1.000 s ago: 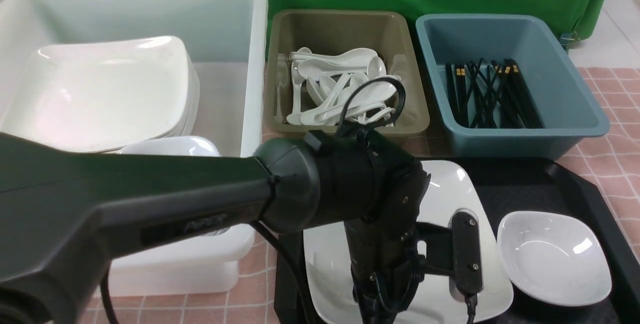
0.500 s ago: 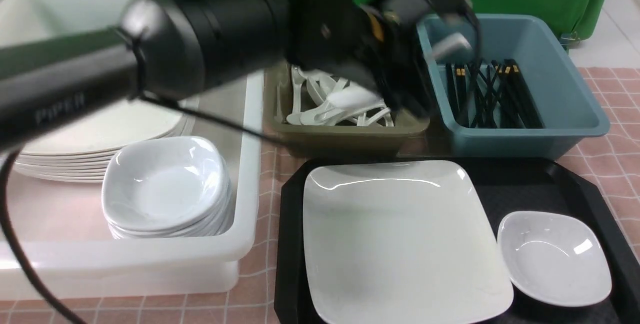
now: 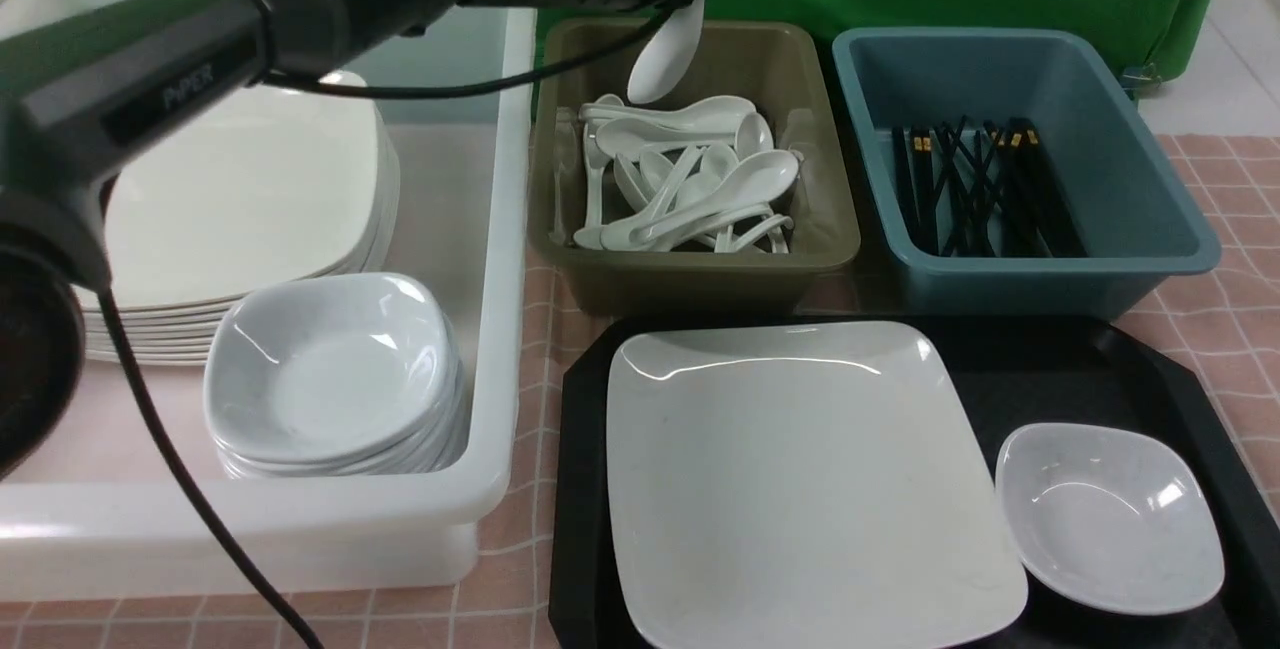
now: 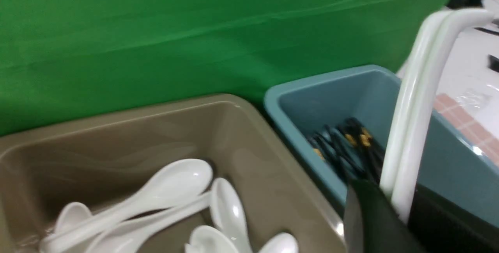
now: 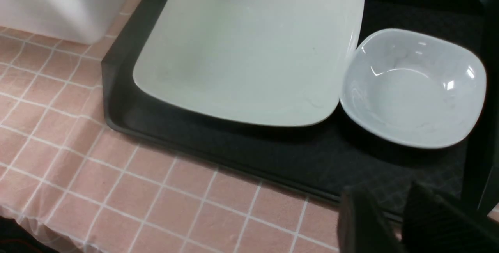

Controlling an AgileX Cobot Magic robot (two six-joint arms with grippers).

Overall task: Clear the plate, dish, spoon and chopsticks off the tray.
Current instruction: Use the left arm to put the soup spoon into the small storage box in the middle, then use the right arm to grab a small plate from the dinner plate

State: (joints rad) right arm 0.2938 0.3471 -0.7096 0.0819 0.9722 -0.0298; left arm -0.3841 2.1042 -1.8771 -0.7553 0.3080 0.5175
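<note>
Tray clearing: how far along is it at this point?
Done, apparently: chopsticks lie only in the blue tub, none on the tray. In hand: the left pincer holds the spoon over the olive tub, not yet dropped. Left: the plate and the dish sit on the tray.

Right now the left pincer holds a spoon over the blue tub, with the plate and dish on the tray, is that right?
Not quite: the front view shows the left pincer holding the spoon over the olive tub instead. The plate and dish do sit on the tray.
</note>
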